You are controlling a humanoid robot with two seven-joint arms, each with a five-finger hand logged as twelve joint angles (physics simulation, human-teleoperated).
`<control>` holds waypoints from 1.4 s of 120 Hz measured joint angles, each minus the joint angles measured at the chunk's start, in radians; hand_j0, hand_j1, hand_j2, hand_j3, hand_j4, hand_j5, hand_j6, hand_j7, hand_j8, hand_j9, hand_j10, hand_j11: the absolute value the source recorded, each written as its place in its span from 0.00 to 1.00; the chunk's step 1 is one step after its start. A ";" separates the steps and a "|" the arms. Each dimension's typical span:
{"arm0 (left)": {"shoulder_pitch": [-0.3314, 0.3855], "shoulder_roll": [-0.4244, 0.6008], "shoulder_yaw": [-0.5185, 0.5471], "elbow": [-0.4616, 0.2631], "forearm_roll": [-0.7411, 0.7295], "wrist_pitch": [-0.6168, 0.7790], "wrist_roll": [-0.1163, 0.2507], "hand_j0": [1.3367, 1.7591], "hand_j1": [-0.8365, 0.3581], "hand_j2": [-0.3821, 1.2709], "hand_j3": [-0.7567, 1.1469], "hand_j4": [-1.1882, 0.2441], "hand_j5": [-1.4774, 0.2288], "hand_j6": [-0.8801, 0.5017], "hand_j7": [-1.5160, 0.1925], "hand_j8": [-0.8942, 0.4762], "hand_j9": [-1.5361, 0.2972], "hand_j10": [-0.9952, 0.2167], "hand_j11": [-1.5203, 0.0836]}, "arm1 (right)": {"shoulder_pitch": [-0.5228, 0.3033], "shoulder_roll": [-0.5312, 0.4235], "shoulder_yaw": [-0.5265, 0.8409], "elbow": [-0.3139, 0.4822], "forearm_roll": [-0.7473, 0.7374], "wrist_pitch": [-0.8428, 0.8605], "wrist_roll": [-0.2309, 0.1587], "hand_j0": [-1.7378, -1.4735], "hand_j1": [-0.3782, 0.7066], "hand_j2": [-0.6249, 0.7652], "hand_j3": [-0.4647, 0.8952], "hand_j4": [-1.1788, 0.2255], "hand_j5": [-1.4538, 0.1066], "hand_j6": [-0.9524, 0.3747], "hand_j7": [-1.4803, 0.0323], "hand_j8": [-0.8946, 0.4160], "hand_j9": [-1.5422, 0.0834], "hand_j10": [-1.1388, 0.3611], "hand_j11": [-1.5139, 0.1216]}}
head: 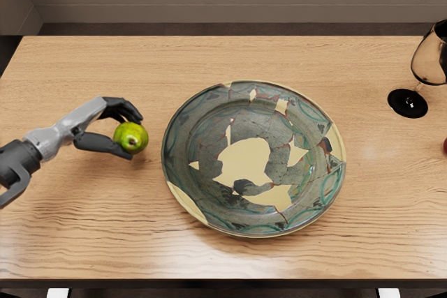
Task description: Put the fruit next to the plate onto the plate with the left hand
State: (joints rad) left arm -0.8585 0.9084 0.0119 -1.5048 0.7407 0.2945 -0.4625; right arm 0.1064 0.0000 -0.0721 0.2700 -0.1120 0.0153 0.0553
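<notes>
While my left hand pinches the fruit beside the plate, I fear a loose grip dropping it.

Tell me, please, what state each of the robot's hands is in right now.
Left hand: closed on the small round green fruit, beside the grey-green patterned ceramic plate.
Right hand: not in view.

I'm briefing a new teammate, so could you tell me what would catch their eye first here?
The large round grey-green ceramic plate with cream patches dominates the middle of the wooden table. Left of it, the robot's left hand grips a small green fruit; a dark wine glass stands at the far right edge.
</notes>
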 joint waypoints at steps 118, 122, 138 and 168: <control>-0.144 -0.006 0.008 -0.096 -0.011 -0.036 0.023 0.76 0.50 0.52 0.40 0.43 0.41 0.23 0.44 0.32 0.42 0.37 0.47 | 0.000 0.000 0.000 0.000 0.000 0.000 0.000 0.30 0.04 0.45 0.34 0.83 0.92 0.71 0.97 0.67 0.94 0.75 0.92; -0.145 -0.015 0.008 -0.097 -0.011 -0.039 0.026 0.76 0.50 0.52 0.40 0.43 0.41 0.23 0.44 0.31 0.42 0.38 0.47 | 0.000 0.000 0.000 0.000 0.000 0.000 0.000 0.30 0.04 0.45 0.34 0.83 0.92 0.71 0.97 0.67 0.94 0.75 0.92; -0.155 -0.059 0.010 -0.098 -0.010 -0.045 0.045 0.76 0.50 0.51 0.40 0.44 0.40 0.23 0.44 0.31 0.42 0.38 0.47 | 0.000 0.000 0.000 0.000 0.000 0.000 0.000 0.30 0.04 0.45 0.34 0.83 0.92 0.71 0.97 0.67 0.94 0.75 0.92; -0.166 -0.103 0.010 -0.098 -0.010 -0.048 0.076 0.76 0.50 0.50 0.40 0.43 0.40 0.24 0.44 0.32 0.42 0.38 0.46 | 0.000 0.000 0.000 0.000 0.000 0.000 0.000 0.30 0.04 0.45 0.34 0.83 0.92 0.71 0.97 0.67 0.94 0.75 0.92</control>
State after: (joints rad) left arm -1.0247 0.8051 0.0223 -1.6032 0.7303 0.2470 -0.3861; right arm 0.1067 0.0000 -0.0721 0.2700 -0.1120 0.0153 0.0556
